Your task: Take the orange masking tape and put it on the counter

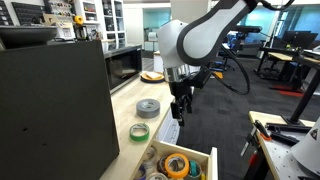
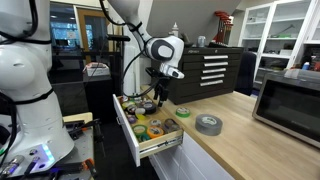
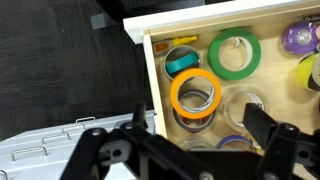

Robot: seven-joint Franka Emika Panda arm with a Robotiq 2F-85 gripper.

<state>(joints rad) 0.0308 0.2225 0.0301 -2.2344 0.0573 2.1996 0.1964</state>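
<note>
The orange masking tape (image 3: 195,95) is a ring with a pale core lying in the open light wooden drawer box (image 3: 155,70), on top of a darker roll. It also shows in both exterior views (image 1: 176,165) (image 2: 157,127). My gripper (image 3: 192,138) hangs open and empty above the drawer, its two black fingers either side of the tape's near edge, not touching it. In the exterior views the gripper (image 1: 180,110) (image 2: 158,97) is well above the drawer. The pale beige counter (image 2: 235,135) (image 1: 128,110) runs beside the drawer.
A larger grey tape roll (image 1: 148,107) (image 2: 208,123) and a small green roll (image 1: 140,131) (image 2: 183,112) lie on the counter. A green ring (image 3: 234,55) and other rolls fill the drawer. A microwave (image 2: 290,100) stands on the counter. A black cabinet (image 1: 50,100) is at the near end.
</note>
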